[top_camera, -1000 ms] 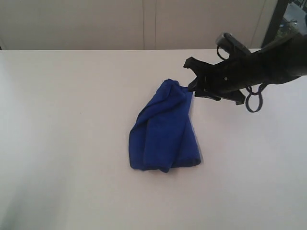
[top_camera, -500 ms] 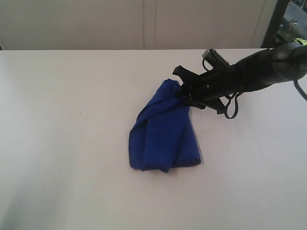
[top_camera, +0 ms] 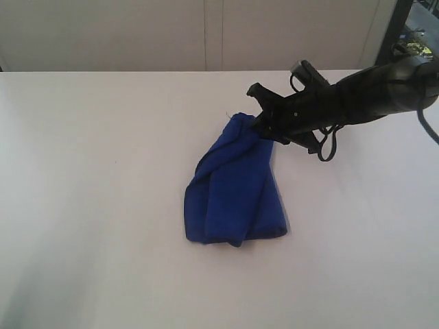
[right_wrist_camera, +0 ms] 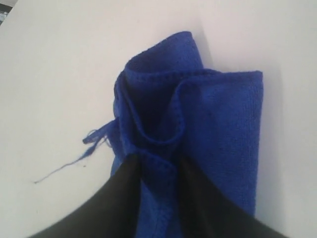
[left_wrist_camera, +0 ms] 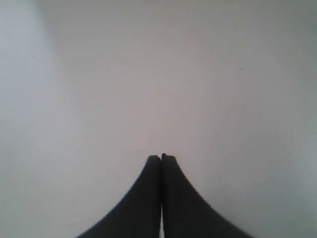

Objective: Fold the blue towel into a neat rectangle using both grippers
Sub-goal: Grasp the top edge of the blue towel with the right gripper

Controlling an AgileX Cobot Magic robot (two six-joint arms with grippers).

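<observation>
The blue towel (top_camera: 233, 192) lies crumpled and loosely folded near the middle of the white table (top_camera: 96, 178). My right gripper (top_camera: 259, 124) reaches in from the right to the towel's far corner. In the right wrist view its black fingers (right_wrist_camera: 126, 183) stand either side of a bunched, hemmed fold of the towel (right_wrist_camera: 223, 119), and cloth fills the gap between them. The right gripper (right_wrist_camera: 158, 158) is shut on that fold. The left gripper (left_wrist_camera: 161, 156) is shut with nothing in it, over bare table; it does not show in the exterior view.
A loose blue thread (right_wrist_camera: 64, 168) trails from the towel's frayed corner onto the table. A pale wall (top_camera: 206, 34) runs along the table's far edge, and a dark frame (top_camera: 394, 27) stands at the back right.
My right arm has come in leftward and lower to the towel's far corner, and its jaws have closed round the fold. The corner looks slightly lifted. The rest of the towel has not moved.
</observation>
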